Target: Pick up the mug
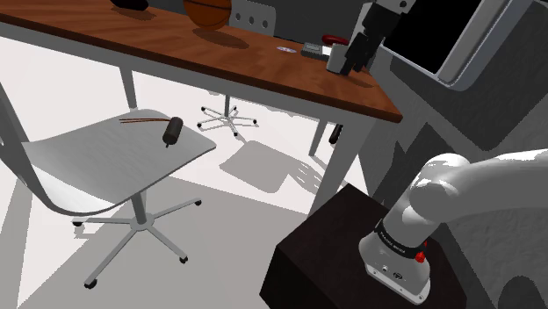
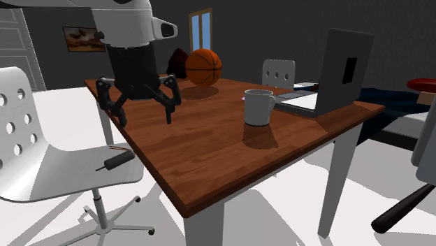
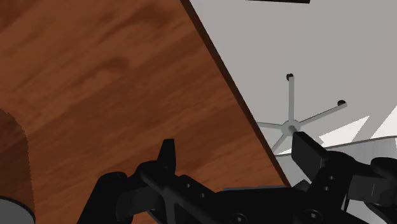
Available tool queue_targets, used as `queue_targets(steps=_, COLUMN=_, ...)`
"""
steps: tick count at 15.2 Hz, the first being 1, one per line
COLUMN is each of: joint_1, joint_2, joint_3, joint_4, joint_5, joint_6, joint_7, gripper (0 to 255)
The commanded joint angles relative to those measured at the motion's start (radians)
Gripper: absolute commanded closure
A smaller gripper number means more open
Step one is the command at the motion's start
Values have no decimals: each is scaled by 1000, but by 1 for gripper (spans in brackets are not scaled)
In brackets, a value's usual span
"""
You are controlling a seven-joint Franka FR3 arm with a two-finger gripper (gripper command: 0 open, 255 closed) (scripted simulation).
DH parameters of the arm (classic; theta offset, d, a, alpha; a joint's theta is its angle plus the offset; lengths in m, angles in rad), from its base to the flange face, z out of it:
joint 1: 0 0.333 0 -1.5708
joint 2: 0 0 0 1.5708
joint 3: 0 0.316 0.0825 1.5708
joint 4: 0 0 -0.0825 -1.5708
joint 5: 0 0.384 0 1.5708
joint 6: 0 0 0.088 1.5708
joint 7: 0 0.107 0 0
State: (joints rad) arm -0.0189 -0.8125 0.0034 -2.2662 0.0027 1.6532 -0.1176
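Upright: mug (image 2: 259, 107) on wooden table (image 2: 209, 157), mouth up; fingers (image 2: 168, 108) spread wide, empty, nearby.

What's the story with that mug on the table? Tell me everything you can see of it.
The mug is a plain, pale grey-white cylinder, unmarked, with what looks like a handle on the side toward the open laptop. It stands upright, mouth up, on the brown wooden table, close beside the laptop; its inside is hidden. Only the table touches it. The black claw hangs open over the table, well apart from it.
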Motion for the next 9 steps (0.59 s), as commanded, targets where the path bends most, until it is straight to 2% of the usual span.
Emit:
queue_targets(steps=1, joint_1=0, joint_2=0, joint_3=0, joint_4=0, joint_5=0, joint_6=0, joint_7=0, gripper=0)
queue_targets(steps=9, joint_1=-36, joint_2=275, joint_3=-117, joint_4=242, joint_5=-64, joint_6=-26, joint_7=-125, gripper=0)
